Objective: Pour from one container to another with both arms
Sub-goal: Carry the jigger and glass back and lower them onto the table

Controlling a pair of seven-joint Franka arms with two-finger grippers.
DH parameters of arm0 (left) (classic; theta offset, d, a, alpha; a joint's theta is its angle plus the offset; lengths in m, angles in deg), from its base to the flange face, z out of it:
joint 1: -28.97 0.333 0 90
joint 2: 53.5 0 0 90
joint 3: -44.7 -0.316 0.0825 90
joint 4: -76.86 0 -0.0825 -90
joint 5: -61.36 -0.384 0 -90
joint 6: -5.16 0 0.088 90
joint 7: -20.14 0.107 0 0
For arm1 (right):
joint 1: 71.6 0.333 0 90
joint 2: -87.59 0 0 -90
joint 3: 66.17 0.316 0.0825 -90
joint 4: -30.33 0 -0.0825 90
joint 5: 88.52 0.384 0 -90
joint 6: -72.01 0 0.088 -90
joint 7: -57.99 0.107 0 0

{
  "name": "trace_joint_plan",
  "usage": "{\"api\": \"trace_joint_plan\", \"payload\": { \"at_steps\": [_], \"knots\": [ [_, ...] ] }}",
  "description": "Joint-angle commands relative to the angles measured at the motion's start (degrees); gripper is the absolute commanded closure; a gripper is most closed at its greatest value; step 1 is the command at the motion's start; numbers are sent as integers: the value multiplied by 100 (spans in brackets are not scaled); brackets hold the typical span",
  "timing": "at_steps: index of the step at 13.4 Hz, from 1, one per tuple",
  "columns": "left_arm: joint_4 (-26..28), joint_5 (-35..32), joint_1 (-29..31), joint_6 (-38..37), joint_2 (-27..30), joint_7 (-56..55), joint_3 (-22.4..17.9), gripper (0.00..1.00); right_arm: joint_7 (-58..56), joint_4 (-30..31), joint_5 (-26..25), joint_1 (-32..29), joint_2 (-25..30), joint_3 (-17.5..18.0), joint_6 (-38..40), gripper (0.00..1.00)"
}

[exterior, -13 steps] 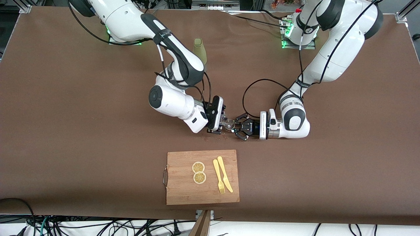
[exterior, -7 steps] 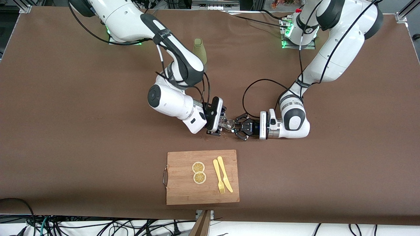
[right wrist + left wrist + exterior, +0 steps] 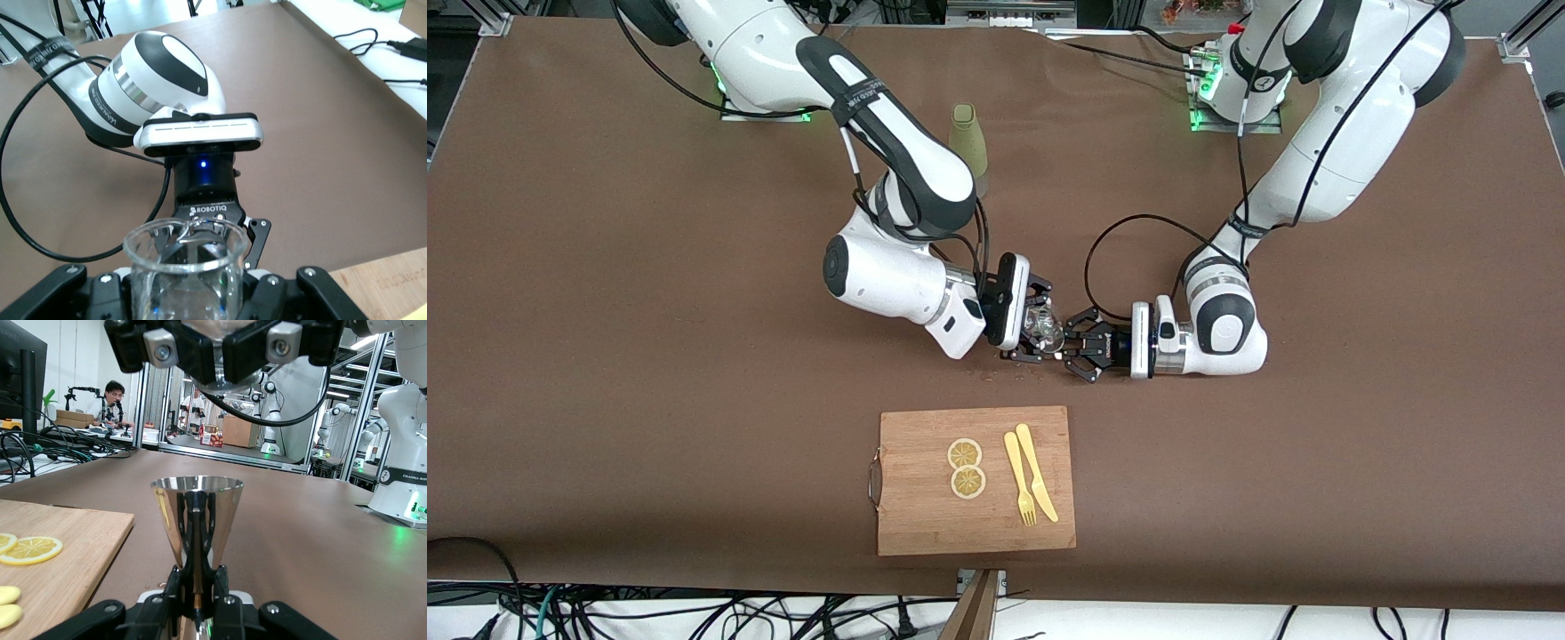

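Observation:
My right gripper (image 3: 1037, 327) is shut on a clear glass beaker (image 3: 1042, 330) and holds it up over the middle of the table. The right wrist view shows the beaker (image 3: 183, 273) close up between the jaws of the right gripper (image 3: 183, 297), its rim toward the left gripper (image 3: 208, 223). My left gripper (image 3: 1069, 345) is low over the table and shut on the stem of a steel cone-shaped jigger (image 3: 195, 513). The jigger stands upright in the left gripper (image 3: 195, 590). The beaker (image 3: 223, 347) hangs just above the jigger's mouth.
An olive-green bottle (image 3: 967, 140) stands farther from the front camera, by the right arm. A wooden cutting board (image 3: 925, 524) lies nearer, with two lemon slices (image 3: 966, 468), a yellow fork (image 3: 1018, 480) and a yellow knife (image 3: 1038, 476). Small drops (image 3: 996, 374) dot the table.
The right gripper has lifted and turned with the beaker, bringing it closer over the jigger. The left arm has stayed put.

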Motion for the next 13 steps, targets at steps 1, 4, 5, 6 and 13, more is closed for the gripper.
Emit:
{"api": "trace_joint_plan", "payload": {
  "at_steps": [1, 4, 5, 6, 13],
  "knots": [
    [94, 230, -49, 98, 69, 367, -10, 100, -189, -4, 226, -100, 136, 62, -1, 100],
    [112, 186, 21, 46, 95, 480, -62, 100, -224, 14, 348, -214, 277, 70, 201, 100],
    [129, 177, 65, -41, 121, 586, -167, 100, -355, 14, 436, -302, 329, 62, 393, 100],
    [147, 177, 100, -269, 139, 621, -333, 100, -582, 23, 568, -424, 373, 62, 647, 100],
    [164, -806, 1215, -1674, 279, 929, -905, 100, -2216, 698, 1219, -1996, 708, -9, 2794, 100]
  ]
}}
